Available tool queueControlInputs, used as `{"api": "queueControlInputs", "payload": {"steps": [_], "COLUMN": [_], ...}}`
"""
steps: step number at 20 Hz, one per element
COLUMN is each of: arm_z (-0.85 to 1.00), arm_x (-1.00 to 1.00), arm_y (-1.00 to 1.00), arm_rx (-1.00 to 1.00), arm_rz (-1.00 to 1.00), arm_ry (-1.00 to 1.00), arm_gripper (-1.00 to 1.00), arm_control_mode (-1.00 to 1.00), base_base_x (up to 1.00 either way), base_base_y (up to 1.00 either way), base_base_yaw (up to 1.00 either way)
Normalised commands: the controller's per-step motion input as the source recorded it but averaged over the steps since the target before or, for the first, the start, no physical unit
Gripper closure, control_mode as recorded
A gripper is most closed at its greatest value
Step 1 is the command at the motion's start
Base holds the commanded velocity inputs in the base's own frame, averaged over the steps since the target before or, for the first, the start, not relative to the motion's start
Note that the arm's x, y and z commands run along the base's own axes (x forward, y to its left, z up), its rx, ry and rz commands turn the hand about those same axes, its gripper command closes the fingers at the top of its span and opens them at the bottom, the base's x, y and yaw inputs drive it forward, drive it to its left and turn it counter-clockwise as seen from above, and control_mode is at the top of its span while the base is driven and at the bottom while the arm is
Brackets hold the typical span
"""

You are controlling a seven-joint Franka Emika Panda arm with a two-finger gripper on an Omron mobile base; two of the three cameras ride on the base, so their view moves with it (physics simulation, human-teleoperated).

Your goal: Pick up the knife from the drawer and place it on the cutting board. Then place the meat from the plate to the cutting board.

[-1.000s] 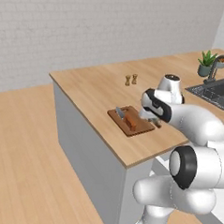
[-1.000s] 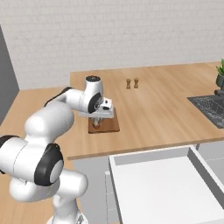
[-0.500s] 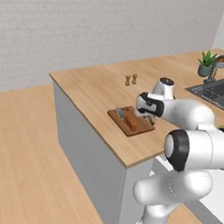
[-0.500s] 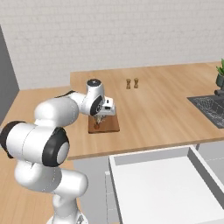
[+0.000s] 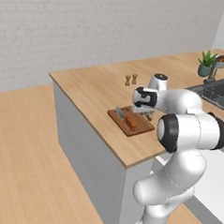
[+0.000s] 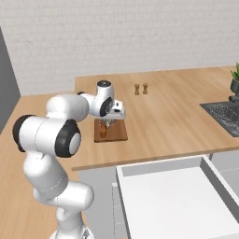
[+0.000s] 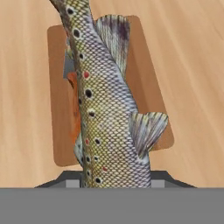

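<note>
Meat: spotted fish, pinched in gripper, hanging over cutting board on counter. Knife lies on board w/ orange handle. Drawer open.

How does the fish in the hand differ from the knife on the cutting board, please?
The fish hangs in the hand above the board; the knife lies flat on it. The fish is scaly and spotted, with fins; the knife has a plain orange-brown handle and a grey blade. In the hand view the fish looks longer and broader and hides most of the knife. Both lie roughly along the board's length.
</note>
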Motion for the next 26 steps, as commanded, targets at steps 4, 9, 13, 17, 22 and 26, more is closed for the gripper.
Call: {"api": "queueControlInputs", "payload": {"steps": [4,9,13,17,22,26], "arm_z": [-0.51,-0.63,-0.47,-0.28,0.0,0.0], "arm_x": [0.17,0.21,0.26,0.39,0.54,0.27], "arm_y": [0.0,0.0,0.02,0.0,0.0,0.0], "arm_rx": [0.0,0.0,0.0,0.0,0.0,0.0], "arm_rz": [0.0,0.0,0.04,0.09,0.08,0.06], "arm_ry": [0.09,0.03,0.0,0.0,0.0,0.0], "arm_gripper": [1.0,1.0,1.0,1.0,1.0,1.0], "arm_control_mode": [-1.0,-1.0,-1.0,-1.0,-1.0,-1.0], "base_base_x": [0.0,0.0,0.0,0.0,0.0,0.0], "base_base_y": [0.0,0.0,0.0,0.0,0.0,0.0], "base_base_yaw": [0.0,0.0,0.0,0.0,0.0,0.0]}}
